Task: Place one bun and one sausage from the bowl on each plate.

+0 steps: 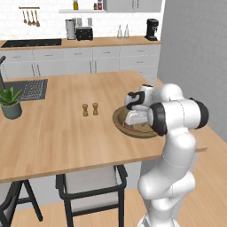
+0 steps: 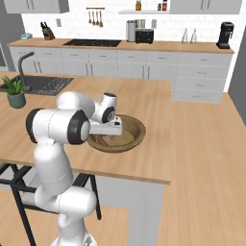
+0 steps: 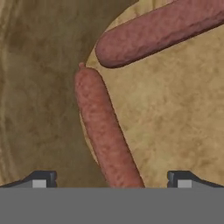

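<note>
Reddish-brown sausage [image 3: 107,135] lies between our gripper's [image 3: 111,181] wide-spread, empty fingers, down in the bowl [image 2: 137,129]; we judge nothing plated yet.

You see the arm [image 1: 177,115] bent low over the bowl [image 1: 119,119] on the wooden counter [image 1: 57,133]; two shakers [image 1: 90,109] stand nearby.

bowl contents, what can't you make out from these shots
- Bowl, both base views: the arm and hand cover most of its inside, so buns cannot be counted.
- Nearer sausage, hand view: its lower end is cut off at the bottom, between the open gripper tips.
- Upper sausage, hand view: its far end runs past the right edge.
</note>
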You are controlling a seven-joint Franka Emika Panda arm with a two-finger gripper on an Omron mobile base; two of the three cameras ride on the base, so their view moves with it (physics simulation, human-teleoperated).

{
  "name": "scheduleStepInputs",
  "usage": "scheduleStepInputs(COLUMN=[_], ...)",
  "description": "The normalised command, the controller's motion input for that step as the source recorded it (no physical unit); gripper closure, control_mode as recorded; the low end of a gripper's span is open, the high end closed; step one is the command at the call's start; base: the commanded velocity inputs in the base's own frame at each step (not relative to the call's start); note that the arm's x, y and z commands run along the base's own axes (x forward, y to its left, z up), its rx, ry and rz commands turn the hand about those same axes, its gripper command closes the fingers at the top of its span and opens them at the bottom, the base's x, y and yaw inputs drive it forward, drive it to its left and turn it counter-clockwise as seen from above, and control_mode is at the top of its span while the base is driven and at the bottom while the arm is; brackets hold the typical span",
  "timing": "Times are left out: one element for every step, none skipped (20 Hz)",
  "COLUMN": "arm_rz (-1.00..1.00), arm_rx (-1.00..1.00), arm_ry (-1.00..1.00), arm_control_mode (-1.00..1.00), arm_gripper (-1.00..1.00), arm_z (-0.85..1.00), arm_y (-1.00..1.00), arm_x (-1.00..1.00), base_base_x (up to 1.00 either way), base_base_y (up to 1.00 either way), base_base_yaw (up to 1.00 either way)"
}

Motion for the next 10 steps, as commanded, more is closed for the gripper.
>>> scheduleStepInputs(arm_rz=[0.04,0.03,0.03,0.04,0.04,0.03,0.03,0.03,0.02,0.02], arm_rx=[0.0,0.0,0.0,0.0,0.0,0.0,0.0,0.0,0.0,0.0], arm_ry=[0.11,0.08,0.05,0.03,0.03,0.03,0.04,0.03,0.01,0.0], arm_control_mode=[-1.0,-1.0,-1.0,-1.0,-1.0,-1.0,-1.0,-1.0,-1.0,-1.0], arm_gripper=[-1.0,-1.0,-1.0,-1.0,-1.0,-1.0,-1.0,-1.0,-1.0,-1.0], arm_z=[-0.28,-0.27,-0.33,-0.37,-0.32,-0.26,-0.2,-0.16,-0.15,-0.17], arm_y=[0.0,0.0,0.0,0.0,0.0,0.0,0.0,0.0,0.0,0.0], arm_x=[0.05,0.05,0.04,0.09,0.09,0.04,0.0,0.0,0.0,0.0], base_base_x=[0.0,0.0,0.0,0.0,0.0,0.0,0.0,0.0,0.0,0.0], base_base_y=[0.0,0.0,0.0,0.0,0.0,0.0,0.0,0.0,0.0,0.0], base_base_yaw=[0.0,0.0,0.0,0.0,0.0,0.0,0.0,0.0,0.0,0.0])
